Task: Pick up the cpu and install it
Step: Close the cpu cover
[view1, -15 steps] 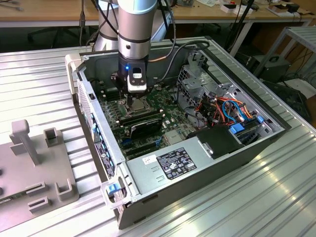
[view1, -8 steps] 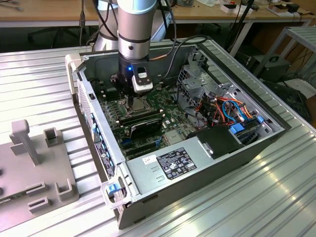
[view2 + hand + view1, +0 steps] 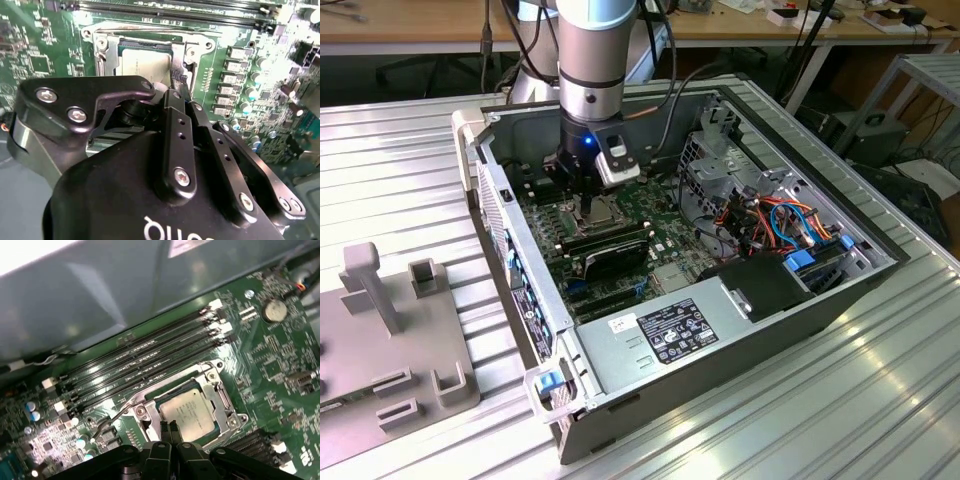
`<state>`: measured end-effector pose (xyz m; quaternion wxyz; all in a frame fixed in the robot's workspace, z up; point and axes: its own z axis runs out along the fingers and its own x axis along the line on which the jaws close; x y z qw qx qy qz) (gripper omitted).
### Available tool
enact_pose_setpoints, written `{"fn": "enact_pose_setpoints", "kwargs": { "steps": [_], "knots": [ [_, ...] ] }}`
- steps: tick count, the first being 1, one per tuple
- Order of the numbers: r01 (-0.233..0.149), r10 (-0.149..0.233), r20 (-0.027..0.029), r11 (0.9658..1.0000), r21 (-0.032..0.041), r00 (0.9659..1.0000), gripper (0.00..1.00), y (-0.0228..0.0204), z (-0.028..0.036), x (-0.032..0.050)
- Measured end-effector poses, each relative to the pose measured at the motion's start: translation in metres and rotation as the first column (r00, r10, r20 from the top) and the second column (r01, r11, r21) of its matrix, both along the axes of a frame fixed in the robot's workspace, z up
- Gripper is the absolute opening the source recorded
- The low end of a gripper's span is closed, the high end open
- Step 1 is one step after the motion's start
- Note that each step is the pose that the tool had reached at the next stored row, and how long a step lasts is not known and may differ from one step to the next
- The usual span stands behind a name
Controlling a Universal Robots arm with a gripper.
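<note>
1. since the gripper (image 3: 167,426) has its fingers pinched together with nothing visible between them, it isn't holding the cpu (image 3: 191,412). that's lying flat inside the socket frame (image 3: 223,401), just past the tips.
2. doing this bit well, imo, means keeping the tips off the chip's top and off the frame (both wrist views show them right by its edge).
3. room is tight: ram slots (image 3: 150,360) run just beyond the socket, then a grey metal panel (image 3: 100,300) rises behind them. overhead looks like the only free space.

Case (image 3: 510,250) open above, memory slots (image 3: 140,360) close beside seated cpu (image 3: 187,410), cables (image 3: 770,215) nearby
</note>
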<state>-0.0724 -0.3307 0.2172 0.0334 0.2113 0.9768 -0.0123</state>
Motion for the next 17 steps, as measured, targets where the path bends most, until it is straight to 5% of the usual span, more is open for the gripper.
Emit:
{"fn": "enact_pose_setpoints", "kwargs": {
  "steps": [5, 8, 14, 17],
  "knots": [
    [-0.004, 0.004, 0.0, 1.0, -0.0001, 1.0, 0.11, -0.0001, 0.0, -0.0001],
    [-0.052, 0.052, 0.0, 0.9986, -0.0001, 0.9986, 0.11, -0.0001, -0.0001, -0.0001],
    [-0.179, 0.179, -0.0003, 0.9839, -0.0012, 0.9839, 0.11, -0.0001, -0.0009, -0.0001],
    [-0.205, 0.205, -0.0012, 0.9787, -0.0041, 0.9787, 0.11, -0.0001, -0.001, -0.0001]
  ]
}}
